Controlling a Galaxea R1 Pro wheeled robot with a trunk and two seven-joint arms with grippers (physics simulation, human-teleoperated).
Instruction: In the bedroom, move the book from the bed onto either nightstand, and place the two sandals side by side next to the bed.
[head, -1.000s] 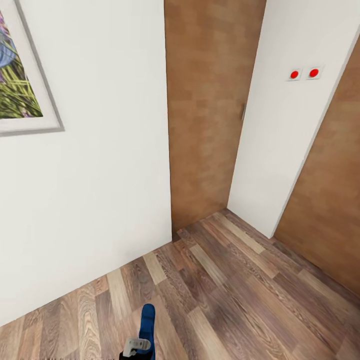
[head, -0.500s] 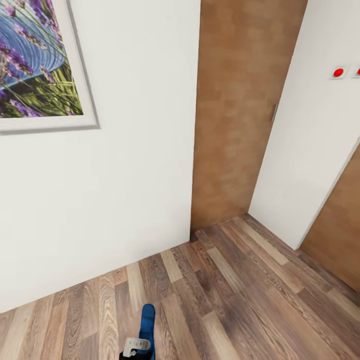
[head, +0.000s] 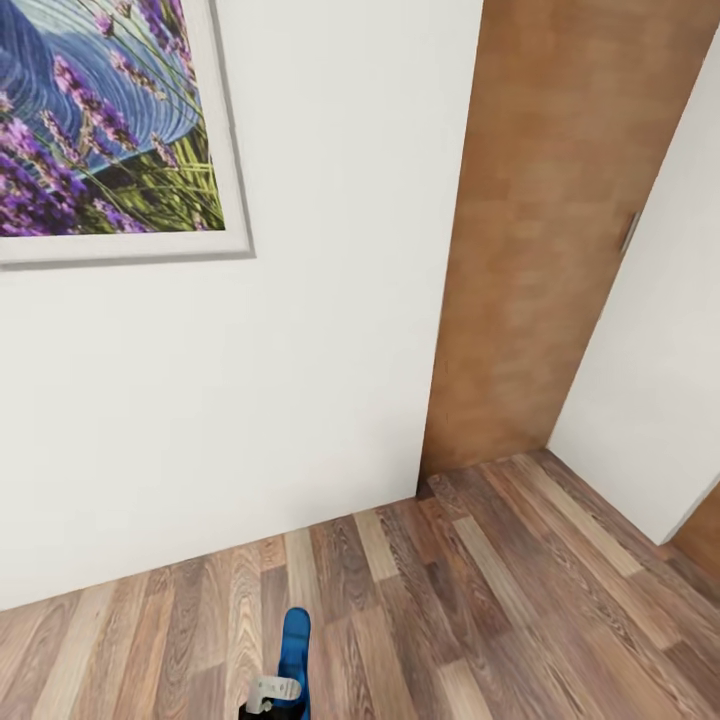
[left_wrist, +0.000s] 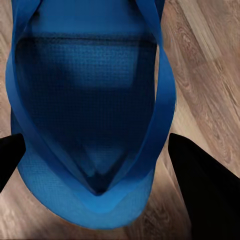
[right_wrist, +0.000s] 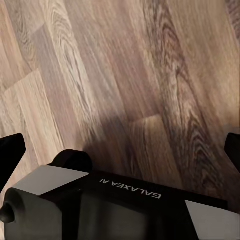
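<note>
sandal (left_wrist: 90, 100): bright blue, straps meeting in a V at lower centre, covers most of frame | left gripper (left_wrist: 95, 155): dark fingertips at lower left and lower right, flanking sandal | wood-plank floor (left_wrist: 210, 65): right side

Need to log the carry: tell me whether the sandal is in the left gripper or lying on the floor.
In the gripper: the sandal sits between the left gripper's dark fingers, above the wood floor.

Place: a room in a home, rendered in a simulator
Floor: wood planks (head: 480, 600) in mixed brown and pale tones, laid at an angle
Walls: plain white wall (head: 300, 380), meeting at a corner
Door: brown wooden door (head: 540, 260) with a small metal handle (head: 629, 232)
Decor: framed lavender picture (head: 100, 130) hanging on the wall
</note>
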